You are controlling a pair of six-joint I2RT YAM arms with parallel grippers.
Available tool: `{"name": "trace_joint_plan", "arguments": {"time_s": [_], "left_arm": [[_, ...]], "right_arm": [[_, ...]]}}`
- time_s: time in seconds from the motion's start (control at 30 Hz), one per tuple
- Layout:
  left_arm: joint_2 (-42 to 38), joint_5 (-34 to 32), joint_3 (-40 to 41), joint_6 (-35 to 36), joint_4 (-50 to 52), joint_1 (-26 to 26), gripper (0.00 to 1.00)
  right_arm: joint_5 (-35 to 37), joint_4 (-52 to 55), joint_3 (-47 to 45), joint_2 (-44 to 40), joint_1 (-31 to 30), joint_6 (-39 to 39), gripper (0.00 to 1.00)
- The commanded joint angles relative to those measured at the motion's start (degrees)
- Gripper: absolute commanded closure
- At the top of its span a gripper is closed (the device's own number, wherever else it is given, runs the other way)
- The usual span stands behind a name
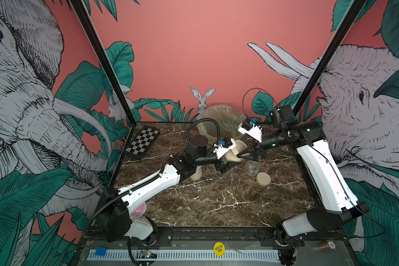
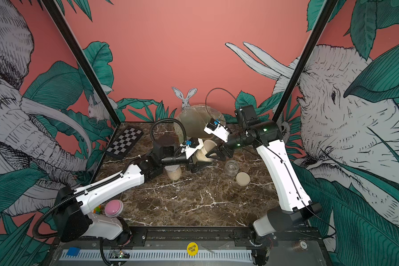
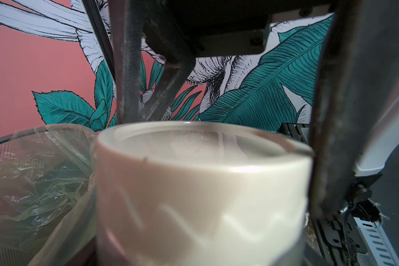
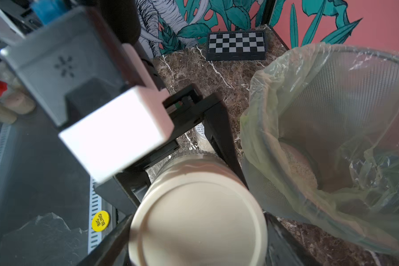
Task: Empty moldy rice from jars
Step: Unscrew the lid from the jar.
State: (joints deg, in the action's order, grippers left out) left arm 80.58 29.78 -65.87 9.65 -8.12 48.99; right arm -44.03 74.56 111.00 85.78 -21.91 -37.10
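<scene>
My left gripper (image 1: 227, 162) is shut on a squat clear jar (image 2: 201, 156) of off-white moldy rice (image 1: 232, 158), held tilted in front of the bin. Its beige lid (image 4: 198, 218) is still on and faces my right gripper (image 1: 244, 153). That gripper's dark fingers (image 4: 115, 232) lie against both sides of the lid. In the left wrist view the lid (image 3: 200, 184) fills the frame and hides my own jaws. A taller jar (image 2: 173, 173) with rice stands under my left arm. An empty jar (image 1: 251, 167) stands upright on the table beside its loose lid (image 1: 263, 178).
The translucent bin (image 4: 332, 103) with a green-tinted bag stands at the back, just behind the held jar, with a heap of rice (image 4: 297, 165) in it. A chessboard (image 1: 142, 142) lies at the back left. A pink button (image 2: 113, 208) sits by the left arm's base.
</scene>
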Motion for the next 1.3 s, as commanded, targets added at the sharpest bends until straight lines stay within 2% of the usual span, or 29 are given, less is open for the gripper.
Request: {"name": "trace_joint_plan", "arguments": {"time_s": [0.0,0.2,0.53,0.67,0.8,0.93,0.97,1.07,1.13,1.2,1.27], "left_arm": [[-2.62,3.42,-3.13,-1.90,-7.05,0.31,1.00],[-2.62,3.39,-3.17,-1.48,-6.51,0.33,1.00],[-3.14,0.59,-2.34,0.32,-5.61,0.27,1.00],[-3.39,0.25,-2.35,0.50,-5.54,-0.04,1.00],[-3.67,-0.75,-2.25,0.61,-5.50,-0.38,1.00],[-3.70,-2.03,-2.42,1.37,-5.39,-0.48,1.00],[-3.67,-2.49,-2.51,1.85,-5.25,-0.48,1.00],[-3.38,-5.31,-3.31,3.91,-3.76,-0.46,1.00],[-3.32,-6.72,-3.57,5.42,-2.91,-0.48,1.00],[-3.19,-7.99,-3.75,6.96,-2.16,-0.48,1.00],[-2.89,-9.05,-4.29,8.34,-1.27,-0.47,1.00]], "right_arm": [[-2.66,2.18,2.61,1.99,-0.59,-9.36,0.12],[-0.38,1.35,3.17,2.30,-0.59,-11.41,0.01],[-1.67,-1.58,0.52,-1.12,0.90,-9.31,0.01],[-1.23,-7.95,-4.99,-5.77,2.07,-5.60,0.01],[-7.18,-13.34,-10.50,-10.51,4.50,-2.45,0.02],[-9.68,-19.52,-17.54,-15.38,6.42,1.98,0.01],[-9.57,-23.18,-20.36,-17.45,7.02,4.93,0.01],[-6.84,-39.07,-29.67,-24.11,8.53,20.63,0.02],[0.58,-47.72,-32.46,-26.95,8.64,35.01,0.02],[5.59,-48.82,-30.68,-27.09,8.85,50.19,0.01],[5.41,-44.23,-26.76,-25.40,8.85,61.05,0.01]]}}
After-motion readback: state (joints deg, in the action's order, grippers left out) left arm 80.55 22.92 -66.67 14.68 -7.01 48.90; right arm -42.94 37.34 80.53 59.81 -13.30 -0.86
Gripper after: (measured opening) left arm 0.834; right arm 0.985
